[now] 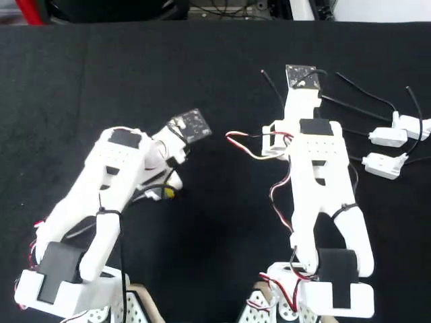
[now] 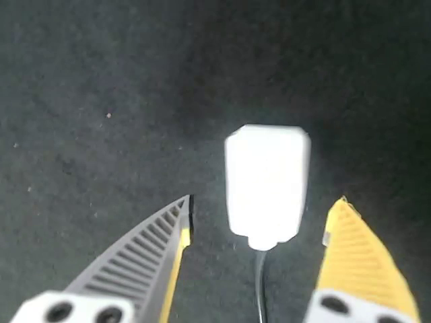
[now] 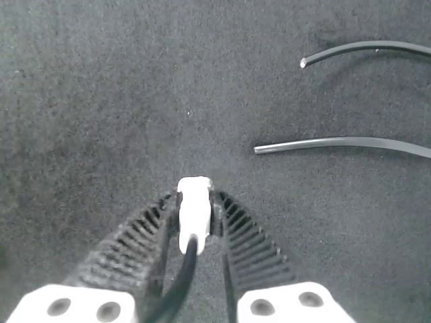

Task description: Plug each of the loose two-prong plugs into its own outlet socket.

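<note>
The left gripper (image 2: 265, 202) stands spread wide astride a white corded block (image 2: 267, 178) on the black cloth (image 2: 101, 101). The right gripper (image 3: 195, 198) is clamped on a small white plug (image 3: 194, 208). More white connectors (image 1: 387, 136) lie at three o'clock of its arm.

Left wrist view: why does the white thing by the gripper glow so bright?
Left wrist view: the white connector seen between the open left gripper's tips is washed out by glare against the black cloth, so no surface detail shows. Right wrist view: the white plug in the right gripper is bright too, but less washed out.
</note>
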### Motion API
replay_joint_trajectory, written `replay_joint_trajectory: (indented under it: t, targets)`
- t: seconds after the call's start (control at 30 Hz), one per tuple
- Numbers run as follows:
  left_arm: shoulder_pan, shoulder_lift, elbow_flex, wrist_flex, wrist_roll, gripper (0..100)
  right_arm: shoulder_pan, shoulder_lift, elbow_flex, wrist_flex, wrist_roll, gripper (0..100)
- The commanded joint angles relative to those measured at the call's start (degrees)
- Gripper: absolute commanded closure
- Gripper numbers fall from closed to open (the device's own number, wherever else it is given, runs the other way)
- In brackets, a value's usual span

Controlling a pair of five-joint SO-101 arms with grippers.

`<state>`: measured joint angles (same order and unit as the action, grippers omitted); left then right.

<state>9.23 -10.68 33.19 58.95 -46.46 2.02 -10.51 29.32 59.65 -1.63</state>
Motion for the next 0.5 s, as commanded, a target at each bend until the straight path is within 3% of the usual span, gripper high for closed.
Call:
replay_joint_trajectory:
  t: [0.0, 0.2, 0.37, 0.47]
  targets:
    - [0.22, -5.63, -3.03, 4.40, 0.26, 69, 0.35, -0.13, -3.38, -0.26, -0.18, 98.7]
    - [5.41, -13.89, 6.99, 6.86, 8.18, 71, 0.62, 0.13, -4.09, 0.09, -0.26, 98.7]
    - [6.64, -13.98, 21.32, -10.99, 8.18, 72, 0.35, 0.13, -4.18, 0.00, -0.26, 98.7]
    - [4.88, -13.45, 21.05, -12.04, 7.65, 72, 0.44, 0.13, -4.18, 0.00, -0.26, 98.7]
